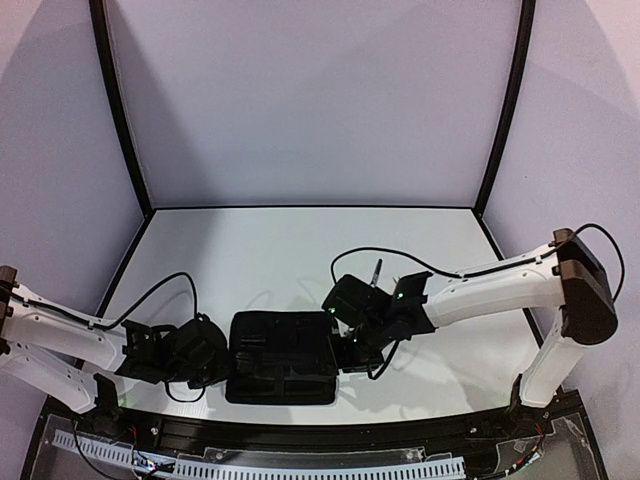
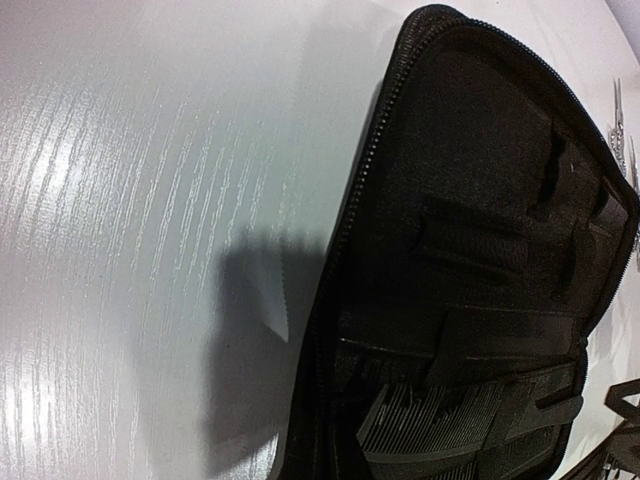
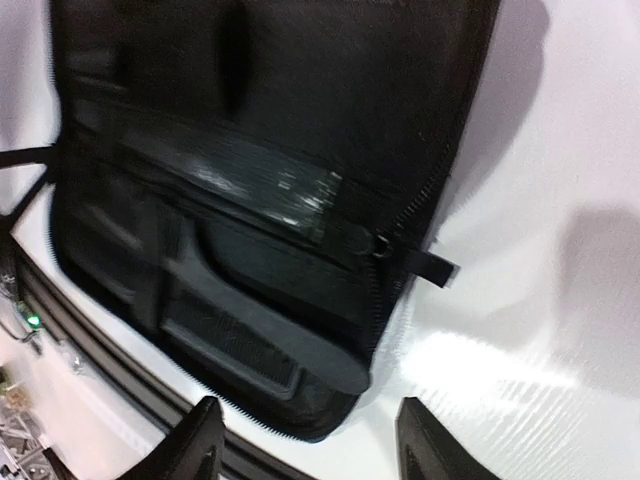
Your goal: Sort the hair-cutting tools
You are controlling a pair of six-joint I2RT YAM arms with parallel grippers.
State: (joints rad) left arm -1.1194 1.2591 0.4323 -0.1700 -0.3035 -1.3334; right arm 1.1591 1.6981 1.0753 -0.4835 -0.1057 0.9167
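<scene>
An open black zip case (image 1: 282,357) lies at the near middle of the table. Two black combs (image 2: 470,420) sit tucked in its lower pocket, and one comb also shows in the right wrist view (image 3: 235,345). Thin silver scissors (image 2: 620,108) lie on the table beyond the case, behind the right arm in the top view (image 1: 377,270). My right gripper (image 3: 310,450) is open and empty over the case's corner by the zip; in the top view it is at the case's right edge (image 1: 352,345). My left gripper (image 1: 212,352) is at the case's left edge, its fingers hidden.
White walls with black corner posts (image 1: 120,110) enclose the table. A black rail (image 1: 300,432) runs along the near edge. A zip pull tab (image 3: 432,266) sticks out of the case. Cables (image 1: 400,258) trail from both arms.
</scene>
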